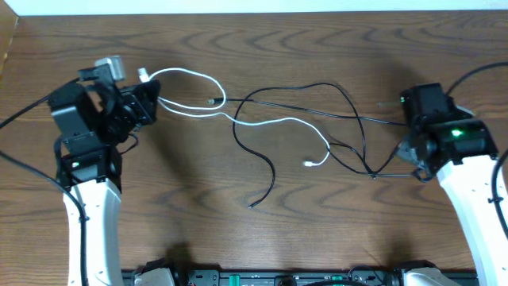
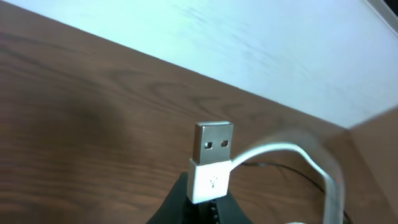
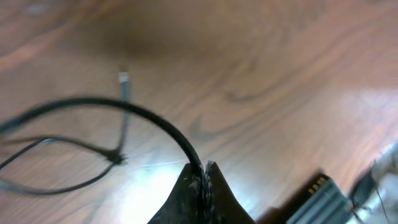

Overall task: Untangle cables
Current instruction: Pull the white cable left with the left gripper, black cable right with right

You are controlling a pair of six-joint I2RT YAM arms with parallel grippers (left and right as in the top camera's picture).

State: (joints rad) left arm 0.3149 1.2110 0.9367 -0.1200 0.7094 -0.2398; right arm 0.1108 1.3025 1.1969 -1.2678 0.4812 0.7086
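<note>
**Both grippers clamped on a cable, cords crossed mid-table**

Your left gripper [image 2: 209,204] had its jaws closed tight on the white cable [image 1: 270,121], right at the white housing of its USB plug [image 2: 212,157]. The metal end stuck up past the fingertips, and the cord curved off to the right in the wrist view.

Your right gripper [image 3: 203,182] was pinched shut on the black cable [image 3: 149,117], which arced away to the left over the wood.

From overhead, the white cable looped out from the left gripper, doubled back, then ran right along the table [image 1: 317,48], with its free end near the middle. The black cable sprawled in loose loops from the right gripper toward center. It crossed the white one in more than one spot, and one loose end lay toward the front edge.
</note>
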